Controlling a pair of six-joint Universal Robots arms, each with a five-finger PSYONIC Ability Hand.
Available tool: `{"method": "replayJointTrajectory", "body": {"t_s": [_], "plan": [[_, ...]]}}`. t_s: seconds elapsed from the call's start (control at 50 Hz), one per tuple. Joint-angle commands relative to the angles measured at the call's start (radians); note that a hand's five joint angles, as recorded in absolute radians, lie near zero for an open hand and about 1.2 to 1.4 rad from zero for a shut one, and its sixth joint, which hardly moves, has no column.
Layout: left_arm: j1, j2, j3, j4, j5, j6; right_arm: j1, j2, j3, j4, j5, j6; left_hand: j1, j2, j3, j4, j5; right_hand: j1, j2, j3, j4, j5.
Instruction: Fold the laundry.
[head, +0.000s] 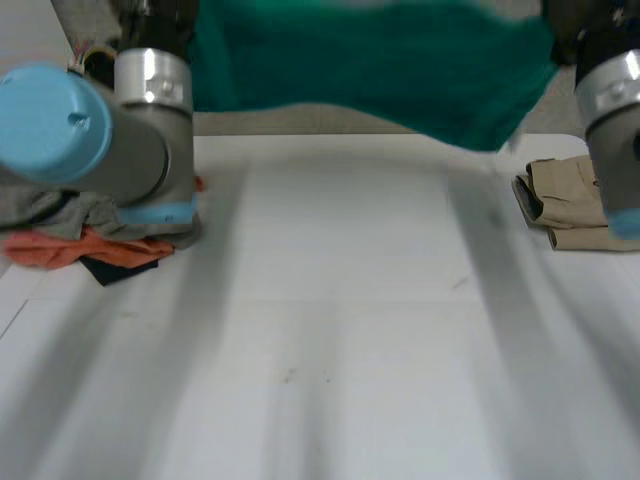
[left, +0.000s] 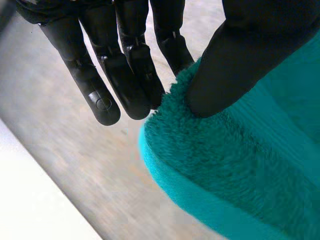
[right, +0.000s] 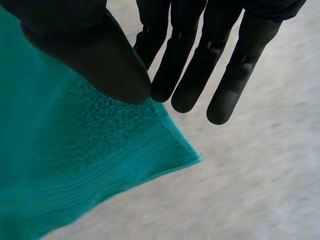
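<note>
Up in the air: the teal towel (head: 370, 70) hangs across the top of the frame in the head view, stretched between the left arm (head: 90, 125) at upper left and the right arm (head: 610, 110) at upper right. Its lower edge sags just above the far side of the white table (head: 340, 330).

In the left wrist view, the left hand (left: 130, 65) has its thumb pressed down on a thick corner of the towel (left: 235, 170), pinching it against the fingers behind. The outer fingers hang straight and free beside the cloth.

The right wrist view mirrors it: the right hand (right: 200, 60) nips the other top corner of the towel (right: 75, 175) between its thumb and the nearest finger, the rest of the fingers straight and clear.

Why hold it like this? A corner in each hand, spread wide, lets the cloth hang flat and shows its full width, which I'd judge is the set-up for laying it out on the bare middle of the table.

That middle is free because the rest is parked aside: a folded beige garment (head: 565, 205) sits at the right edge of the frame, a heap of clothes (head: 90, 245) at the left, partly behind the arm.
</note>
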Motion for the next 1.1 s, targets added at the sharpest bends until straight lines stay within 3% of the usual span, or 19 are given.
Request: {"method": "replayJointTrajectory", "body": {"t_s": [0.02, 0.2, 0.32, 0.42, 0.58, 0.8, 1.1], "plan": [[0.038, 0.065, -0.348, -0.028, 0.000, -0.056, -0.010, -0.003, 0.203, 0.248, -0.041, -0.005, 0.239, 0.195, 0.199, 0.196, 0.246, 0.261, 0.221, 0.196, 0.191, 0.192], [0.028, 0.048, -0.595, -0.030, 0.003, -0.073, -0.007, 0.134, 0.371, 0.270, -0.050, -0.005, 0.239, 0.195, 0.199, 0.196, 0.246, 0.261, 0.221, 0.196, 0.191, 0.192], [0.014, 0.065, -0.695, -0.044, 0.003, -0.074, -0.016, 0.140, 0.421, 0.290, -0.060, 0.003, 0.239, 0.195, 0.199, 0.196, 0.246, 0.261, 0.221, 0.196, 0.191, 0.192], [0.020, 0.120, -0.730, -0.084, 0.003, -0.080, -0.054, 0.070, 0.438, 0.300, -0.142, 0.066, 0.239, 0.195, 0.199, 0.196, 0.246, -0.298, -0.338, -0.363, -0.368, -0.367], [0.031, 0.162, -0.727, -0.142, 0.004, -0.162, -0.146, -0.009, 0.406, 0.372, -0.232, 0.334, 0.239, 0.195, 0.199, 0.196, 0.246, -0.613, -0.653, -0.678, -0.682, -0.682], [0.041, 0.165, -0.686, -0.165, 0.006, -0.192, -0.275, 0.083, 0.330, 0.515, -0.329, 0.458, 0.239, 0.195, 0.199, 0.196, 0.246, -0.616, -0.656, -0.681, -0.686, -0.685], [0.045, 0.163, -0.667, -0.170, 0.006, -0.194, -0.273, 0.313, 0.198, 0.495, -0.326, 0.543, 0.239, 0.195, 0.199, 0.196, 0.246, -0.575, -0.615, -0.640, -0.645, -0.644]]}}
